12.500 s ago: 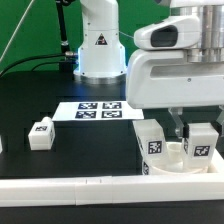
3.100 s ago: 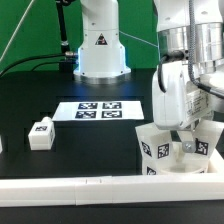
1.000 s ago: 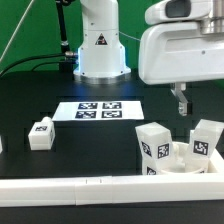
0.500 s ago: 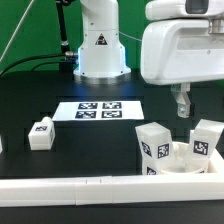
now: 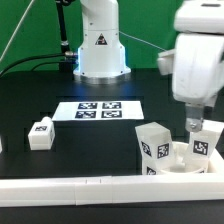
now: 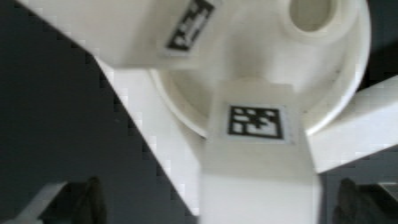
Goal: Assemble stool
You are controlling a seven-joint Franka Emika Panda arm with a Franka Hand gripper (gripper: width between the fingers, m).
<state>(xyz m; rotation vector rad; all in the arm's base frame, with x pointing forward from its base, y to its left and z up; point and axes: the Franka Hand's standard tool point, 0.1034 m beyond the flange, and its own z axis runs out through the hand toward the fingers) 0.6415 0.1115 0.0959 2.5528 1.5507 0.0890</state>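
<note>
1. The gripper hangs over the black table at the exterior view's right end. Its fingers are spread wide, with nothing clamped.
2. The stool sits directly beneath it, beside the front rail. Two tagged legs stand up out of its round seat.
3. The fingertips are on either side of the top of the leg under the gripper. The second leg stands on the same seat, towards the exterior view's left.
4. In the wrist view that tagged leg runs between the two dark fingertips; I cannot tell whether they touch it.
5. A loose leg lies well apart, to the left of the marker board in the exterior view.
</note>
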